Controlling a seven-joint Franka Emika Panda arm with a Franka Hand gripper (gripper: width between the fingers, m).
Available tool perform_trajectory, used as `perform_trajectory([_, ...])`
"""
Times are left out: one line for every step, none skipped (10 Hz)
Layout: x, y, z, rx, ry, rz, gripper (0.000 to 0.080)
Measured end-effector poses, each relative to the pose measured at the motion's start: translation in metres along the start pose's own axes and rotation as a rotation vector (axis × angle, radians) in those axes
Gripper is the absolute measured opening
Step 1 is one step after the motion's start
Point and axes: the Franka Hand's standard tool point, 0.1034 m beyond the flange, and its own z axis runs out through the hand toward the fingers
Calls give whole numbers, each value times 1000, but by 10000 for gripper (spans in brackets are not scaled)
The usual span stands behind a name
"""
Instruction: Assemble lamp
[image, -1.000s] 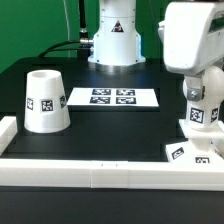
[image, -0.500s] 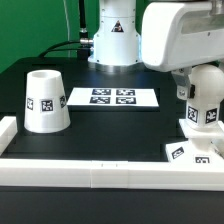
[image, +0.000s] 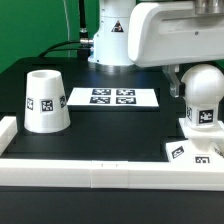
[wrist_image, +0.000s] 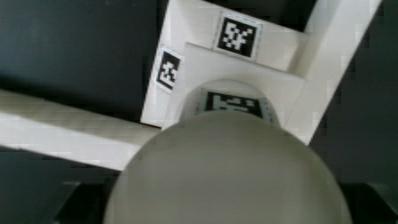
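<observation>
The white bulb (image: 203, 98) stands upright on the angular base (image: 192, 150) at the exterior view's right. My gripper (image: 200, 84) comes down from above, its jaws on either side of the bulb's round head, and looks shut on it. One dark finger (image: 172, 82) shows left of the head. In the wrist view the bulb's head (wrist_image: 222, 170) fills the space at my gripper (wrist_image: 228, 205), with the tagged base (wrist_image: 240, 45) beneath. The tapered shade (image: 45, 100) stands alone at the exterior view's left.
The marker board (image: 112, 97) lies flat at the middle back. A white wall (image: 100, 172) runs along the front edge and turns up at the left (image: 8, 128). The arm's base (image: 112, 40) stands behind the marker board.
My hand has turned about the bulb, showing its broad side now and reaching further left in the exterior view. The tag on the bulb's neck has shifted. The shade has not moved.
</observation>
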Motion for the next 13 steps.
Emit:
perform_trajectory([0,0,0,1,-1,112,580])
perform_trajectory([-1,0,1,2,-2,199,580])
perform_trajectory([-2,-2,2,1,-6,260,580])
perform_trajectory([-3,-3,3,0,-10,376,580])
perform_trajectory([-4,-3,3,1,-12,486,580])
perform_trajectory([-4,-3,3,4,-15,570,580])
perform_trajectory([-4,-3,3,10,-18,686,580])
perform_trajectory([-5,-3,3,17,-24,790,580])
perform_trajectory([-5,-4,4,25,-31,878,580])
perform_trajectory([-5,-4,4,32,-37,974,580])
perform_trajectory([-6,-6,4,41,-48,1092,580])
perform_trajectory([-6,-7,4,45,-55,1149,580])
perform_trajectory([-6,-7,4,47,-56,1157,580])
